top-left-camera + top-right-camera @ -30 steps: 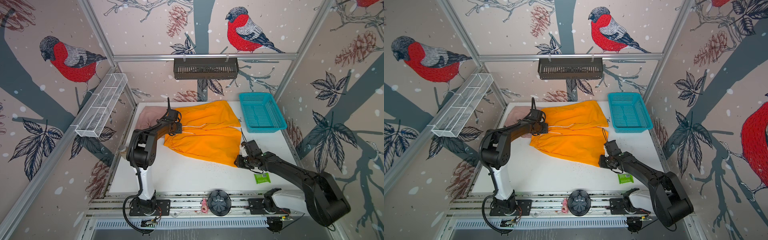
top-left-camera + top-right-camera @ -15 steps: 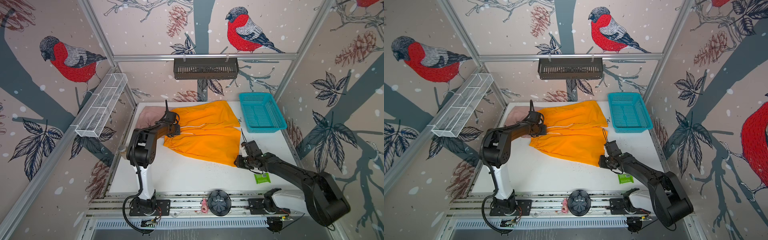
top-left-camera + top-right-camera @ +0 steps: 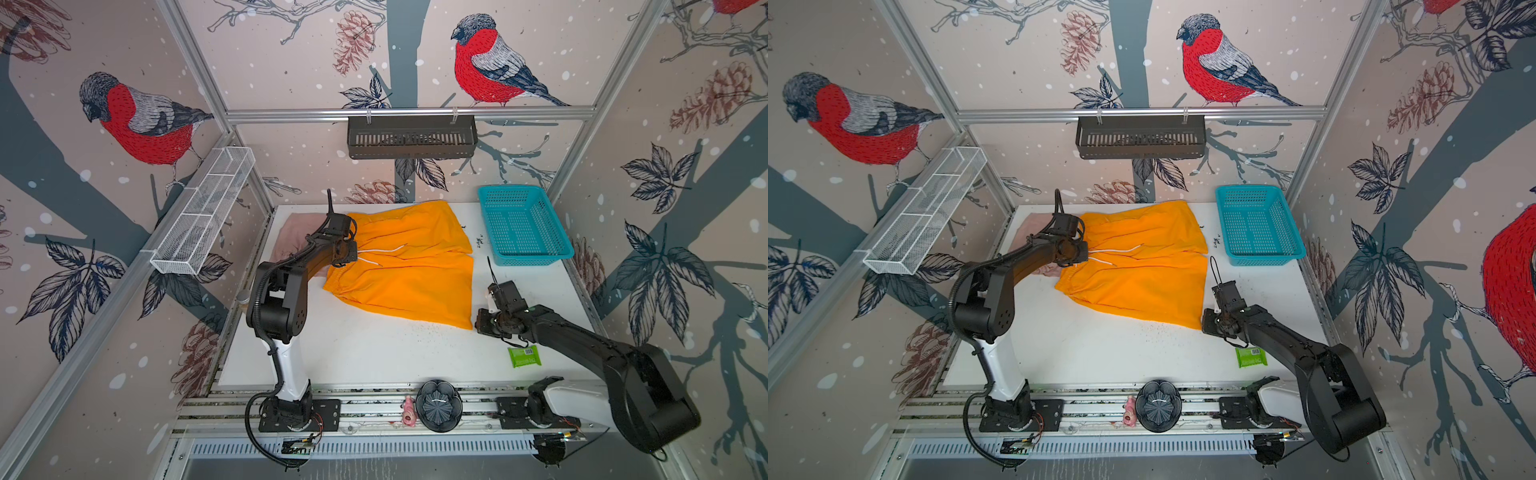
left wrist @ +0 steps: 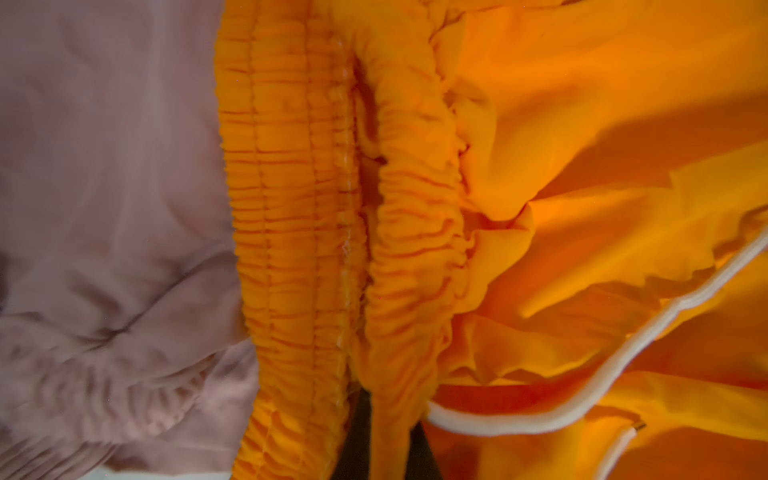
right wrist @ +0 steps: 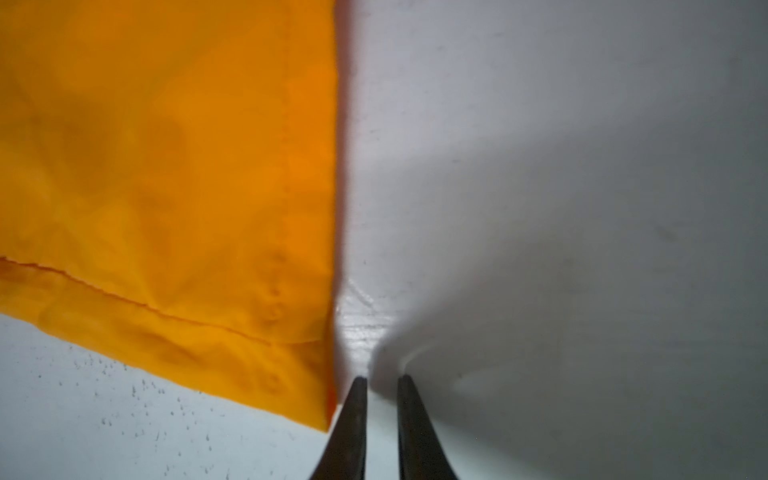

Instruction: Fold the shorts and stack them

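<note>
The bright orange shorts (image 3: 407, 266) (image 3: 1142, 266) lie spread flat at the back middle of the white table, waistband to the left, white drawstring on top. The dusty pink shorts (image 3: 293, 239) (image 3: 1027, 226) lie bunched at the back left, partly under the left arm. My left gripper (image 3: 353, 253) (image 3: 1086, 251) is at the orange waistband. In the left wrist view it (image 4: 388, 432) is shut on a fold of the gathered waistband (image 4: 411, 232), with pink fabric (image 4: 112, 208) beside it. My right gripper (image 3: 478, 322) (image 5: 382, 380) sits low on the table beside the near right hem corner (image 5: 324, 424). Its jaws stand narrowly apart and hold nothing.
A teal basket (image 3: 521, 226) stands at the back right. A green packet (image 3: 524, 356) lies near the front right, under the right arm. A black ribbed dish (image 3: 439, 405) and a small pink object (image 3: 409, 415) sit on the front rail. A white wire shelf (image 3: 203, 216) hangs on the left wall.
My left gripper has closed on the orange waistband. The right gripper's jaws have narrowed beside the hem corner. Neither arm has moved much.
</note>
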Controlling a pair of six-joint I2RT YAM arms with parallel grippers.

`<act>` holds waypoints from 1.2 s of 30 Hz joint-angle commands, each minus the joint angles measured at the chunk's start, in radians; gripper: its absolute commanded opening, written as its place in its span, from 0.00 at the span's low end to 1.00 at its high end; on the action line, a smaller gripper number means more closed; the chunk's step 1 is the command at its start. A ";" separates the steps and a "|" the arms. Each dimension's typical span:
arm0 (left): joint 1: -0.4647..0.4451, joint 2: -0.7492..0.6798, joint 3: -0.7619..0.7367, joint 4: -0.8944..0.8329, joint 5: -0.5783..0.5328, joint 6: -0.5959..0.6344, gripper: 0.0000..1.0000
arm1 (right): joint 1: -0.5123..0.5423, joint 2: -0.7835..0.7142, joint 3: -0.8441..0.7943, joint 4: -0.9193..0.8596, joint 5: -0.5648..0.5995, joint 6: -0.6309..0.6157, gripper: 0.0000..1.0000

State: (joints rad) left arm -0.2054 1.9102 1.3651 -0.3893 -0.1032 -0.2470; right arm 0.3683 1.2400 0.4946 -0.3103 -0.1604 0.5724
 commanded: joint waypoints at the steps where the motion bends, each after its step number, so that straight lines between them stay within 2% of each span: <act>1: -0.003 -0.028 0.030 -0.117 -0.109 -0.007 0.00 | -0.014 -0.005 0.020 -0.057 0.037 -0.011 0.16; 4: -0.021 -0.021 0.079 -0.206 -0.176 -0.017 0.00 | -0.027 -0.005 0.024 -0.062 0.033 -0.013 0.16; 5: -0.031 -0.010 0.098 -0.233 -0.191 -0.017 0.11 | -0.031 -0.004 0.026 -0.062 0.033 -0.014 0.16; 7: -0.041 0.008 0.113 -0.262 -0.187 -0.019 0.41 | -0.034 0.001 0.027 -0.057 0.033 -0.018 0.17; 9: -0.043 0.018 0.111 -0.265 -0.173 -0.028 0.65 | -0.034 0.004 0.030 -0.043 0.022 -0.020 0.23; 11: -0.043 0.013 0.100 -0.261 -0.185 -0.041 0.73 | -0.027 -0.003 0.036 -0.019 -0.006 -0.025 0.31; 15: -0.043 -0.007 0.106 -0.271 -0.202 -0.048 0.74 | 0.020 -0.022 0.042 0.047 -0.057 -0.021 0.35; 18: -0.043 -0.027 0.094 -0.248 -0.156 -0.050 0.73 | 0.062 0.007 0.045 0.072 -0.042 0.001 0.36; 21: -0.043 -0.042 0.046 -0.206 -0.080 -0.054 0.66 | 0.076 0.066 0.040 0.079 -0.020 0.014 0.37; 24: -0.041 -0.047 -0.006 -0.166 -0.064 -0.060 0.59 | 0.077 0.101 0.023 0.102 -0.022 0.018 0.36; 27: -0.026 -0.054 -0.062 -0.109 -0.069 -0.066 0.56 | 0.078 0.124 0.012 0.122 -0.034 0.018 0.28; 32: -0.001 -0.128 -0.159 0.068 0.047 -0.049 0.52 | 0.081 0.127 0.011 0.134 -0.041 0.016 0.11; 36: 0.000 -0.139 -0.133 0.063 0.062 -0.029 0.53 | 0.080 0.122 0.006 0.130 -0.034 0.020 0.03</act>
State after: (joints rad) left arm -0.2096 1.7790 1.2179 -0.3908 -0.0746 -0.2886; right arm 0.4461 1.3605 0.5095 -0.1108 -0.2050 0.5797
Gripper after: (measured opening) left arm 0.528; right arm 0.047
